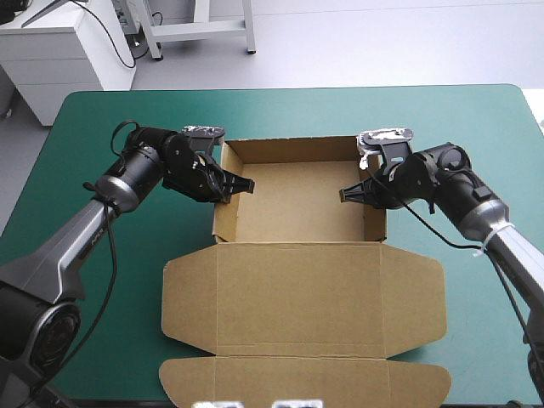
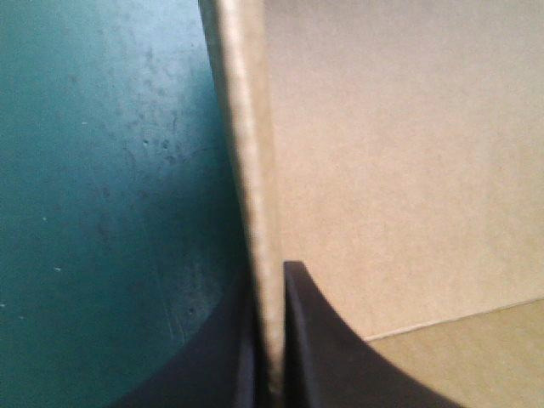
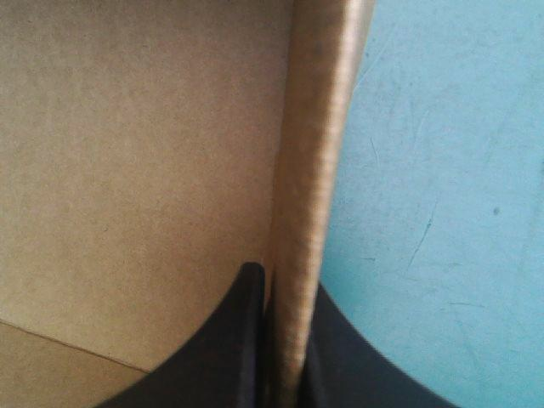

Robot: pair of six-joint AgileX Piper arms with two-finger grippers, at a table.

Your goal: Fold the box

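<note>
On the teal-green surface (image 1: 297, 110) the box (image 1: 297, 204) sits centrally as an open tray, its lid (image 1: 297, 297) flat toward the near edge. The left hand (image 1: 231, 185) grips the tray's left wall and the right hand (image 1: 357, 194) its right wall, both all but closed. Only the wrist views show each wall pinched between black fingers (image 2: 323, 357); only the high view shows the lid.
</note>
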